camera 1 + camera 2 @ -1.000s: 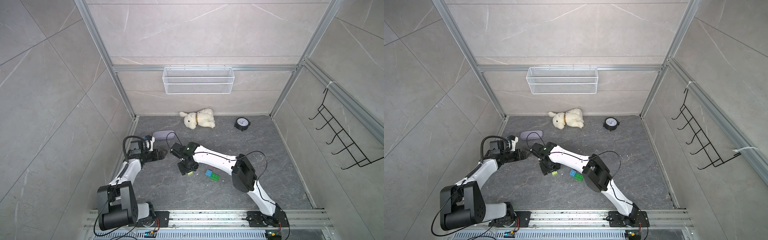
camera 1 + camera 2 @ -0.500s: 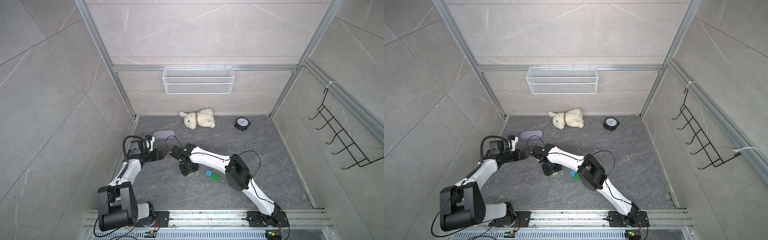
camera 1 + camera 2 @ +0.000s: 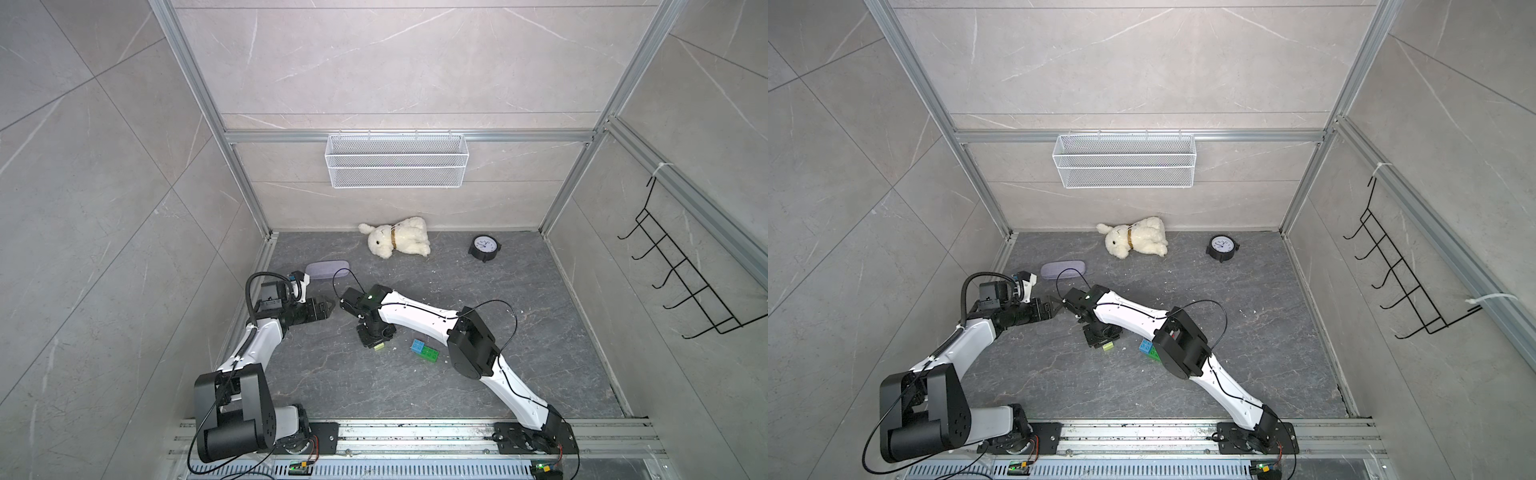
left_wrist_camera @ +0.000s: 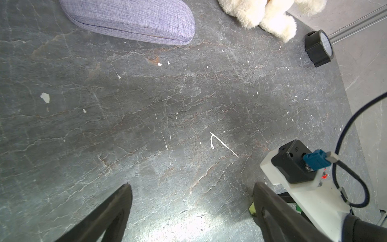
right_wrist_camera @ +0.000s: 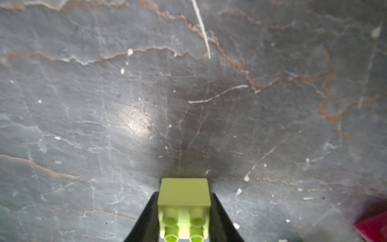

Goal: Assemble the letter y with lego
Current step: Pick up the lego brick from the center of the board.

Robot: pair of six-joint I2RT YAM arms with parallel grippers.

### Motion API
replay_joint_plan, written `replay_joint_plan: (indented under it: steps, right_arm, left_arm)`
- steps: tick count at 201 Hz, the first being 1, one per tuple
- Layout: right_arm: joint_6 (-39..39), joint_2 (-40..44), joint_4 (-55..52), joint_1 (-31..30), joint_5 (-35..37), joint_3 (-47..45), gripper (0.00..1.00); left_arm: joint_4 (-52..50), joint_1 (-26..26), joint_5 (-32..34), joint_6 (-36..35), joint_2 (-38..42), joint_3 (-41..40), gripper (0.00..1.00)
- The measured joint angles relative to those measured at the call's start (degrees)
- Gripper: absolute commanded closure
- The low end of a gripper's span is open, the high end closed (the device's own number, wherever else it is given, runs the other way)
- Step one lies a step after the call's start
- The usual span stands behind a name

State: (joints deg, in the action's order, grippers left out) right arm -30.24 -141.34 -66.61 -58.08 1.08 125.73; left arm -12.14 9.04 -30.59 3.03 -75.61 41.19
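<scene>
My right gripper (image 5: 184, 196) points down at the floor and is shut on a yellow-green lego brick (image 5: 184, 189), studs facing the camera. In both top views that brick (image 3: 378, 347) (image 3: 1108, 345) peeks out under the right gripper (image 3: 375, 341). To its right, a blue brick (image 3: 417, 344) lies against a longer green brick (image 3: 429, 355); the right elbow partly hides the green one in a top view (image 3: 1153, 353). A red-pink brick corner (image 5: 374, 228) shows in the right wrist view. No whole letter y is in view. My left gripper (image 4: 191, 186) (image 3: 330, 306) hovers open and empty at the left.
A purple glasses case (image 3: 326, 269) (image 4: 129, 21) lies behind the left gripper. A white plush rabbit (image 3: 397, 241) and a small black clock (image 3: 484, 248) sit near the back wall. A wire basket (image 3: 397, 166) hangs on that wall, a hook rack (image 3: 681, 282) on the right wall.
The right gripper's jaws have shut on the yellow-green brick. The right arm's elbow has swung a little to the left. The left arm has not moved.
</scene>
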Motion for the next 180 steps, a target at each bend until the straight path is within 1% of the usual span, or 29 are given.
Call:
replay_joint_plan:
  steps: [23, 44, 68, 99, 131, 158, 180]
  right_arm:
    - [1.77, 0.26, 0.7, 0.0, 0.11, -0.44, 0.73]
    - [5.62, 3.61, 3.02, 0.0, 0.7, -5.31, 0.72]
    - [11.41, 12.2, 6.29, 0.0, 1.62, -15.43, 0.72]
    - [20.5, 28.15, 11.98, 0.63, 2.36, -31.54, 0.72]
    - [31.54, 42.73, 16.94, 3.32, 1.7, -48.57, 0.73]
    - [40.46, 49.51, 18.97, 5.66, -0.5, -59.76, 0.74]
    - [44.54, 50.62, 20.15, 7.65, -1.79, -63.89, 0.74]
  left_arm:
    - [0.07, 0.0, -1.11, 0.04, 0.0, -0.15, 0.07]
    - [0.31, -0.17, -3.08, 0.83, 0.0, -0.35, 0.07]
    - [0.87, -2.08, -5.35, 1.38, -0.24, -0.39, 0.07]
    - [1.46, -7.39, -7.65, 1.49, -1.88, -0.39, 0.08]
    - [1.53, -12.48, -9.18, 1.49, -4.39, -0.39, 0.08]
    - [1.51, -15.41, -10.12, 1.49, -6.05, -0.31, 0.08]
    - [1.51, -15.98, -10.03, 1.51, -7.17, -0.2, 0.08]
